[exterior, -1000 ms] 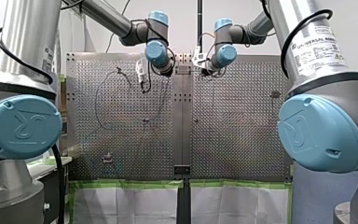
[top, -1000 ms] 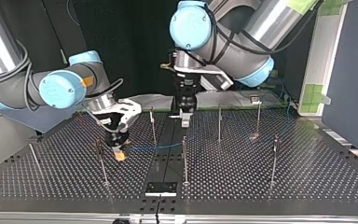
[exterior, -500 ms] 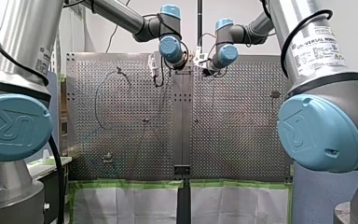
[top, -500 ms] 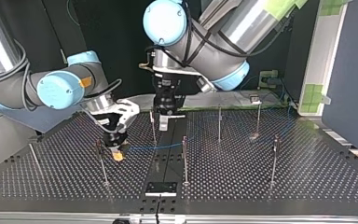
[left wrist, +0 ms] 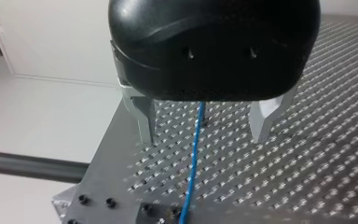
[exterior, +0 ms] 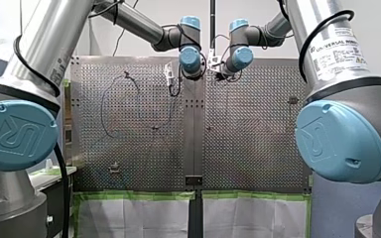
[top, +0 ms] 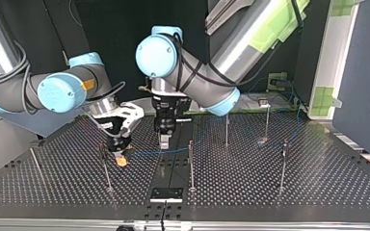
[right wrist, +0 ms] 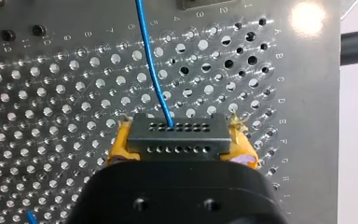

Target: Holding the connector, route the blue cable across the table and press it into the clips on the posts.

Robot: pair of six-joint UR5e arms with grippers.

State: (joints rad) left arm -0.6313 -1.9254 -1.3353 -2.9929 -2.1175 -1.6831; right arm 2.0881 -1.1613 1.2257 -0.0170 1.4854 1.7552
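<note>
Connector pinched in my right gripper [right wrist: 179, 145]; my left gripper [left wrist: 204, 123] is spread around the cable.

Right wrist view: yellow pads [right wrist: 116, 147] clamp the grey, hole-dotted rectangular connector [right wrist: 177, 127] over the perforated metal table [right wrist: 51, 116], and a thin blue cable [left wrist: 193, 163] leaves its face. Left wrist view: metal fingers [left wrist: 144, 119] stand apart with the cable between them, touching neither. Its upper end is hidden behind the black housing [left wrist: 214, 46]. The clips on the slim posts [top: 191, 163] are too small to read.

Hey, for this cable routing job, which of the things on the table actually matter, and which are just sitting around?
In the job: blue cable, connector clamped in my right gripper, my left gripper open around the cable, posts with clips.
Just lying about: black plate on the perforated table, green tape at the top view's right.
</note>
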